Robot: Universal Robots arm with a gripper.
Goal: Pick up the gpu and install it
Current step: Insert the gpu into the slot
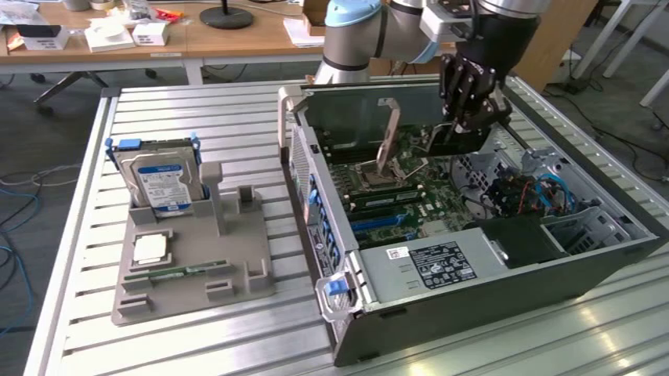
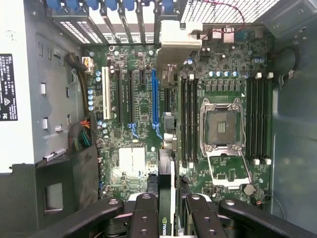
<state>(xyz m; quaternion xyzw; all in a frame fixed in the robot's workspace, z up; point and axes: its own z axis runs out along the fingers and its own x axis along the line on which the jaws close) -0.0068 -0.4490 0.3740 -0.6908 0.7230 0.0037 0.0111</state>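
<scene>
Presently, jaws: clenched on the gpu (image 2: 166,222).
Gpu place: held over the open computer case (image 1: 522,294), above its motherboard (image 2: 141,106).
Reason: the card is kept edge-down, probably so a blue slot (image 2: 155,99) can be met.
Count beside the case: one hard drive (image 1: 162,184), one CPU and one memory stick (image 1: 178,272), parked in one grey fixture (image 1: 246,251).
</scene>
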